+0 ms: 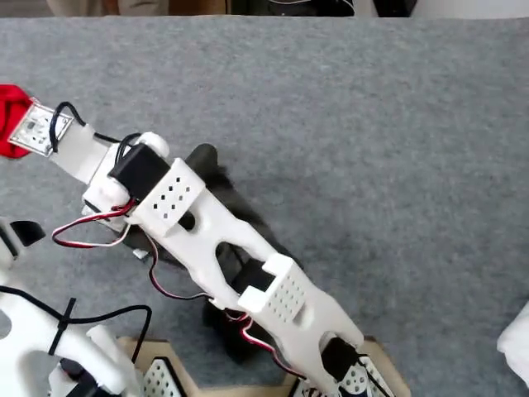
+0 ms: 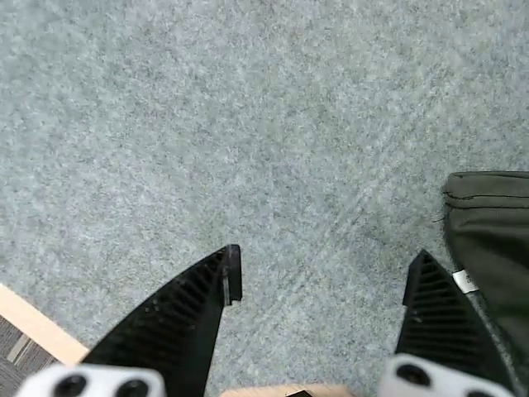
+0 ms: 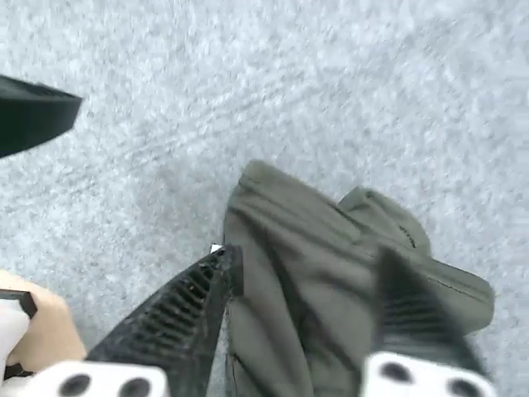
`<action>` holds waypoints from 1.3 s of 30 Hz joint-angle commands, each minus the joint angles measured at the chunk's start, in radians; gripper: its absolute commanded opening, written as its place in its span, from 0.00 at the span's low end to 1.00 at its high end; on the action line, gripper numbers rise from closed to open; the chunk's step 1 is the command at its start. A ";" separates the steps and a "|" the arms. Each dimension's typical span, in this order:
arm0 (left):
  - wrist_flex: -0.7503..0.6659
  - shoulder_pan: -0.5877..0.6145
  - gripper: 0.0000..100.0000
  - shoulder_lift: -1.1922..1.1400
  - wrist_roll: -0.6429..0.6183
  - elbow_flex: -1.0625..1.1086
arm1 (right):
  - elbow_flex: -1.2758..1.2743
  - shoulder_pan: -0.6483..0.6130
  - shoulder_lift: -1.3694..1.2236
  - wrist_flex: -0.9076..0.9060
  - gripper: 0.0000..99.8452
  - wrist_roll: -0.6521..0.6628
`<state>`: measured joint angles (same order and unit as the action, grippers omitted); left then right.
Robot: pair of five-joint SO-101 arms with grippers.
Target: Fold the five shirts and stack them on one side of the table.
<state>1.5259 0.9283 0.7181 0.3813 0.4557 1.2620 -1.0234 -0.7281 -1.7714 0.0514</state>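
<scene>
A dark olive shirt (image 3: pixel 331 248) lies crumpled on the grey carpeted table (image 3: pixel 372 83). My right gripper (image 3: pixel 310 265) hangs open just above it, one finger at the shirt's edge and the other over its folds. In the high view the right arm (image 1: pixel 207 223) stretches diagonally over this dark shirt (image 1: pixel 235 207) and hides most of it. My left gripper (image 2: pixel 326 260) is open over bare carpet, with the dark shirt (image 2: pixel 496 240) just beyond one finger. A red shirt (image 1: pixel 8 107) shows at the far left edge. A white cloth (image 1: pixel 517 339) peeks in at the right edge.
A wooden board (image 1: pixel 380 356) under the arm bases runs along the near edge, and its rim (image 2: pixel 33 327) shows close to my left gripper. The left arm (image 1: pixel 50 347) sits at the near left corner. Open carpet (image 1: pixel 372 124) spreads across the far and right side.
</scene>
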 commanded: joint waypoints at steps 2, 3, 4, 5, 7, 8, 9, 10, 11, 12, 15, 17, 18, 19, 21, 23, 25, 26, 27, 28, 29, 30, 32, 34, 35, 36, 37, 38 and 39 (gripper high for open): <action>-0.015 -0.012 0.32 0.008 0.002 -0.046 | 0.033 0.044 0.193 -0.015 0.54 -0.002; -0.017 -0.040 0.32 0.008 -0.014 -0.044 | 0.013 0.064 0.225 -0.015 0.53 -0.020; -0.017 -0.071 0.32 0.008 -0.037 -0.044 | -0.018 0.091 0.260 -0.015 0.51 -0.038; -0.018 -0.106 0.32 0.008 -0.061 -0.044 | -0.059 0.117 0.295 -0.015 0.49 -0.052; -0.018 -0.203 0.32 0.007 -0.114 -0.044 | -0.170 0.159 0.377 -0.015 0.45 -0.069; -0.018 -0.256 0.32 0.007 -0.138 -0.037 | -0.237 0.174 0.421 -0.015 0.43 -0.077; -0.032 -0.308 0.32 0.007 -0.163 -0.021 | -0.315 0.186 0.469 -0.015 0.41 -0.086; -0.052 -0.361 0.32 0.007 -0.186 0.000 | -0.397 0.194 0.518 -0.015 0.39 -0.095; -0.078 -0.407 0.32 0.007 -0.204 0.028 | -0.481 0.200 0.570 -0.015 0.38 -0.107; -0.109 -0.443 0.32 0.007 -0.218 0.058 | -0.572 0.208 0.622 -0.015 0.37 -0.120; -0.192 -0.534 0.32 0.007 -0.233 0.158 | -0.843 0.214 0.779 -0.015 0.36 -0.169; -0.230 -0.583 0.32 0.007 -0.233 0.221 | -1.017 0.213 0.878 -0.015 0.36 -0.222; -0.249 -0.603 0.32 0.007 -0.233 0.252 | -1.099 0.213 0.921 -0.014 0.36 -0.261; -0.269 -0.621 0.32 0.007 -0.233 0.285 | -1.173 0.213 0.966 -0.009 0.36 -0.302; -0.313 -0.660 0.32 0.007 -0.235 0.351 | -1.302 0.213 1.038 -0.008 0.36 -0.377; -0.359 -0.686 0.32 0.007 -0.236 0.416 | -1.415 0.213 1.084 0.025 0.36 -0.442; -0.408 -0.704 0.31 0.007 -0.236 0.470 | -1.521 0.213 1.102 0.069 0.36 -0.497; -0.428 -0.707 0.31 0.007 -0.238 0.489 | -1.572 0.213 1.104 0.100 0.36 -0.520; -0.443 -0.707 0.31 0.005 -0.252 0.503 | -1.620 0.213 1.104 0.135 0.36 -0.540; -0.448 -0.707 0.31 0.005 -0.262 0.509 | -1.672 0.213 1.104 0.176 0.36 -0.555; -0.446 -0.707 0.31 -0.001 -0.267 0.511 | -1.719 0.213 1.104 0.221 0.36 -0.565; -0.437 -0.707 0.31 -0.016 -0.269 0.508 | -1.768 0.213 1.104 0.267 0.36 -0.569; -0.416 -0.709 0.31 -0.065 -0.270 0.494 | -1.857 0.213 1.104 0.345 0.36 -0.580; -0.405 -0.707 0.31 -0.136 -0.270 0.473 | -1.925 0.211 1.104 0.396 0.36 -0.580; -0.405 -0.706 0.31 -0.176 -0.272 0.460 | -1.949 0.211 1.104 0.414 0.36 -0.580; -0.405 -0.706 0.31 -0.216 -0.278 0.448 | -1.969 0.211 1.104 0.427 0.36 -0.580; -0.407 -0.706 0.31 -0.259 -0.295 0.431 | -1.985 0.211 1.104 0.433 0.36 -0.580; -0.407 -0.706 0.31 -0.300 -0.310 0.411 | -1.994 0.211 1.104 0.436 0.35 -0.580; -0.407 -0.706 0.31 -0.338 -0.319 0.393 | -1.997 0.211 1.106 0.437 0.33 -0.580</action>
<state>1.1147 0.2332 0.4649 0.0913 0.9298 -0.7142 -0.8255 0.3368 -1.3525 -0.5178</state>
